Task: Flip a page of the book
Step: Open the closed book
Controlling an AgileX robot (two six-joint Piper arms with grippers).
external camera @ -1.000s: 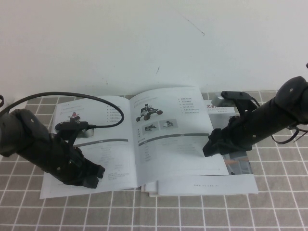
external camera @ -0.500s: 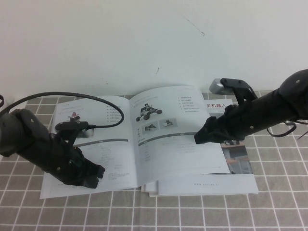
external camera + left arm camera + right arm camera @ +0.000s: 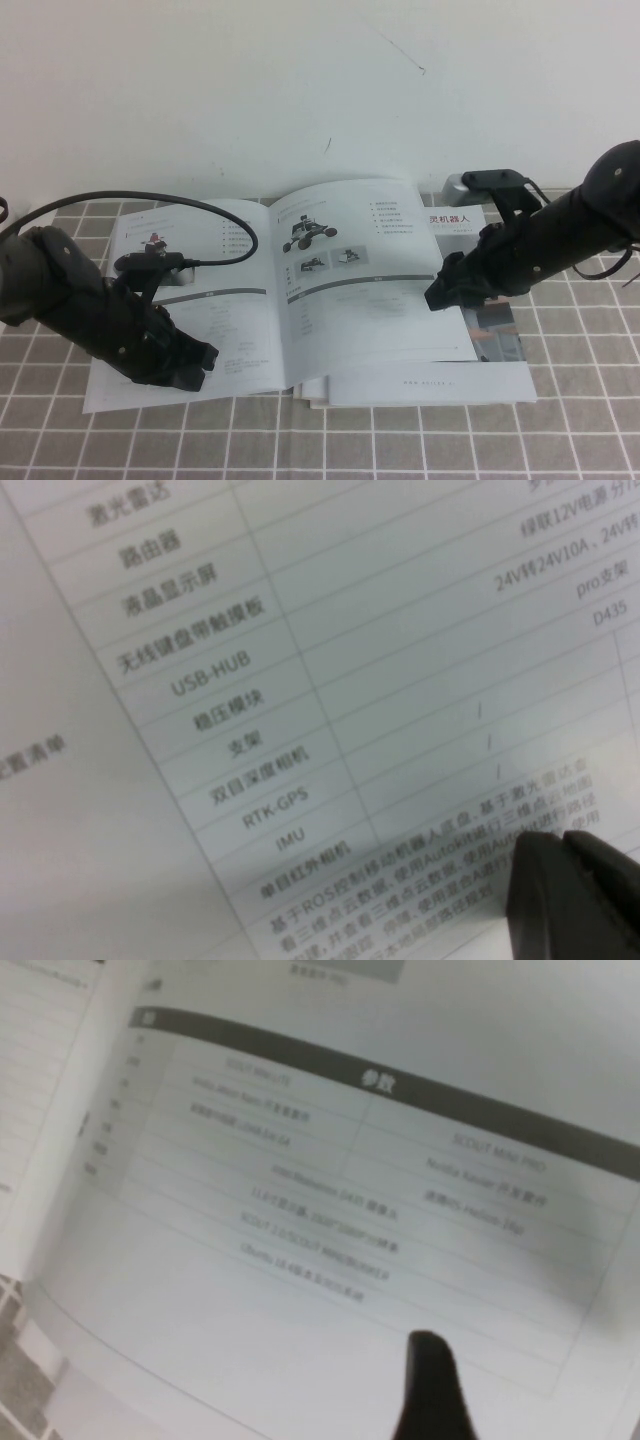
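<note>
While the book (image 3: 290, 290) lies open and flat on the tiled tabletop (image 3: 560, 440), I see my left gripper (image 3: 190, 368) resting low on the outer part of its left-hand sheet; whether its fingers are apart or together I cannot tell. Right of the spine is the page (image 3: 370, 270) with a black rover, two small photos and a grey-barred table. My right gripper (image 3: 440, 295) sits at that page's outer edge, fingers spread wide, clamped on nothing. Beneath the arm lies a brochure (image 3: 480, 225) with bold red characters.
</note>
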